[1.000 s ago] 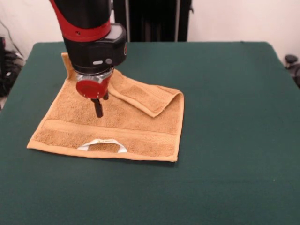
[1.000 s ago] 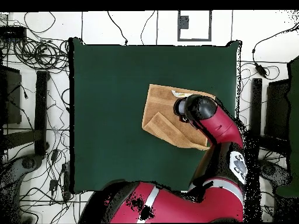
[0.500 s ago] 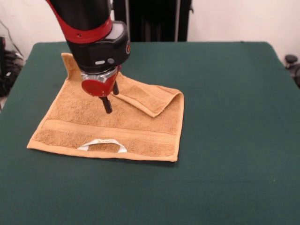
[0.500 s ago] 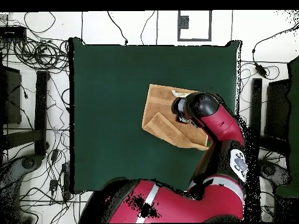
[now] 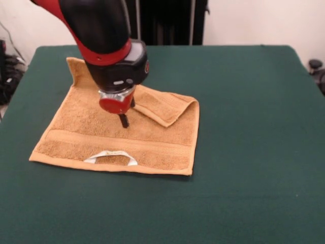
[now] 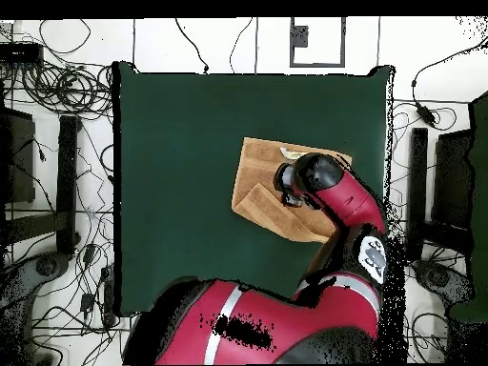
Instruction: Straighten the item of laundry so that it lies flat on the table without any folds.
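The orange-tan towel (image 5: 81,127) lies on the dark green table (image 5: 244,127), left of the middle. Its far right corner is folded over into a flap (image 5: 162,107) that lies on top of the towel. Its far left corner (image 5: 75,66) curls up a little. A white label loop (image 5: 110,156) stands at its near hem. My gripper (image 5: 127,113) hangs open and empty just above the towel, at the left end of the flap. In the overhead view the arm (image 6: 319,181) covers the right part of the towel (image 6: 257,181).
A black stand (image 5: 167,20) rises behind the table's far edge. In the overhead view, cables (image 6: 67,91) and equipment lie on the floor around the table (image 6: 172,172). Bare green tabletop (image 5: 254,193) stretches right of and in front of the towel.
The gripper has moved to the right in the front view, across the towel toward the folded flap. The towel has not changed shape.
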Available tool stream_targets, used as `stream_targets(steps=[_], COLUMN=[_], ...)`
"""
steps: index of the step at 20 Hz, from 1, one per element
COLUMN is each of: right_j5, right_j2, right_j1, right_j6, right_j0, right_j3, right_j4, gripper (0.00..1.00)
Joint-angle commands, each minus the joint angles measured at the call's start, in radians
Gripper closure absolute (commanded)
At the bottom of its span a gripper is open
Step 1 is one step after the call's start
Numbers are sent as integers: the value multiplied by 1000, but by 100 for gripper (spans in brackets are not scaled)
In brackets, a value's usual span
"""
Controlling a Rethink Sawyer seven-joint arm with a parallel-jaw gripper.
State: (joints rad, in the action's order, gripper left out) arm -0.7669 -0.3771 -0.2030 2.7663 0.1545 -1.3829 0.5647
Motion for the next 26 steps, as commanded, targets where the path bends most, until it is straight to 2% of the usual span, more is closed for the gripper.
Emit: stream_targets(steps=[1,3,6,11,15,18,20,26], right_j5=[162,208,328,488,580,597,592,542], right_j2=[63,64,119,165,93,60,112,238], right_j1=[-6,-5,-16,-20,17,49,43,39], right_j6=[162,134,61,-38,-121,-160,-183,-187], right_j0=[-27,-19,37,128,170,210,282,421], right_j3=[-214,-252,-331,-397,-340,-266,-250,-221], right_j4=[10,-8,-24,-117,-295,-410,-465,-567], gripper=[0,0,0,0,0,0,0,0])
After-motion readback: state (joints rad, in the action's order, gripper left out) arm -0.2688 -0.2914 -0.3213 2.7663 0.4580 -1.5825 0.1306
